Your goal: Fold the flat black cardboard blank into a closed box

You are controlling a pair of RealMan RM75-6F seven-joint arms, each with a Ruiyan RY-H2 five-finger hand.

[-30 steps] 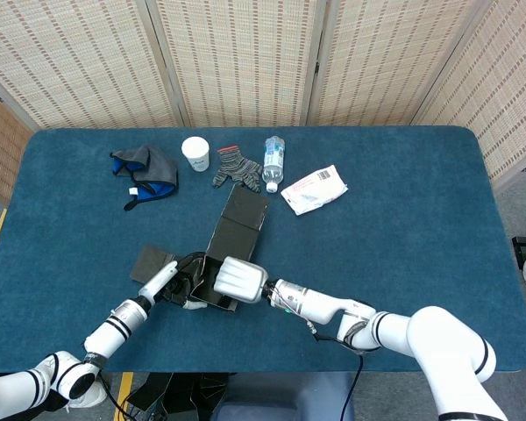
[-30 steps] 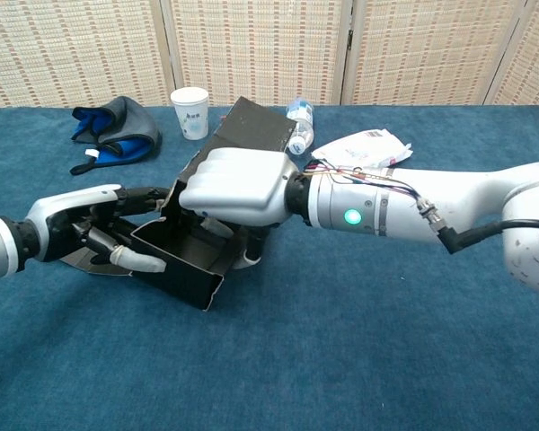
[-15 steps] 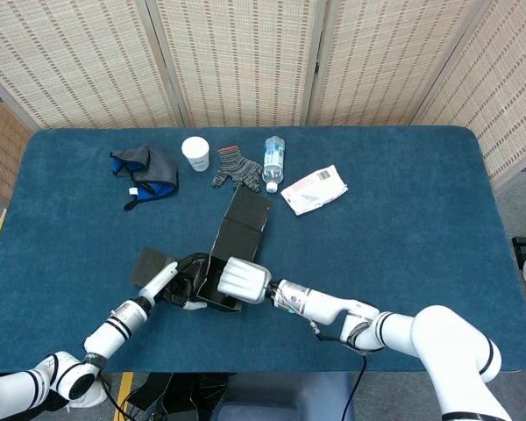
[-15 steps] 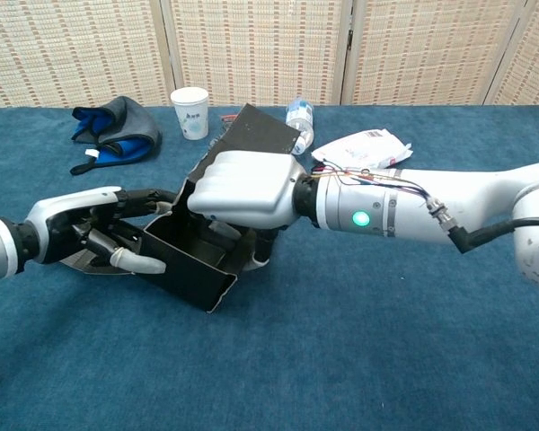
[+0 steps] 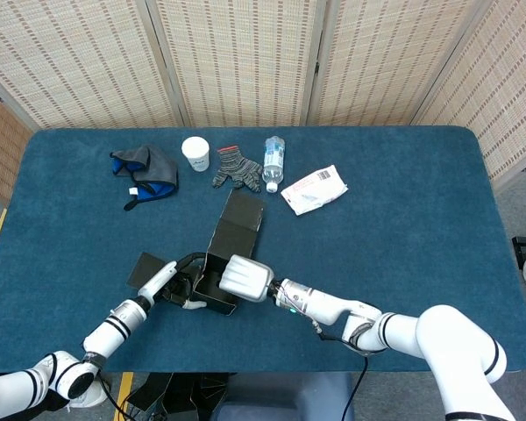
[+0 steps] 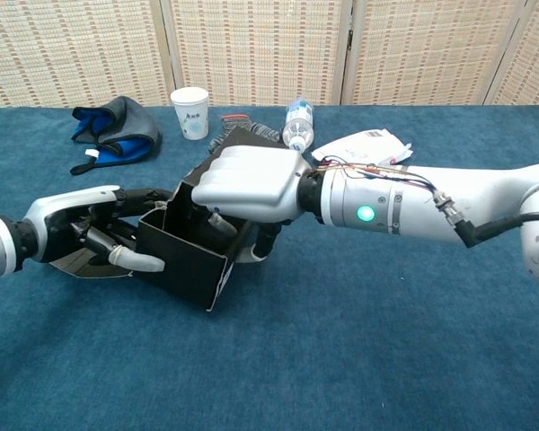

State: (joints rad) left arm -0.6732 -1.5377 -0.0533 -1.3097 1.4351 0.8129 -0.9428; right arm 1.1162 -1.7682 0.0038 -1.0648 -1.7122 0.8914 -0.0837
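One half-folded black box (image 6: 187, 260) is gripped by two robot hands: left robot hand (image 6: 94, 235) on its side, right robot hand (image 6: 247, 184) over its rim. One cup (image 5: 195, 153), one bottle (image 5: 273, 161).

The room is evenly and brightly lit from above, soft enough that nothing throws a hard-edged shadow. On the blue table (image 5: 403, 228) only a faint dark smudge sits under the black box (image 6: 184, 260) and beneath the white forearm beside it. The inside of the box is so dark its folds are hard to read. The shell of the right hand (image 6: 247, 184) above the box carries a mild sheen. Both views are sharp; in the head view the table's edges bow slightly. The screens (image 5: 245, 57) behind the table look flat and washed.
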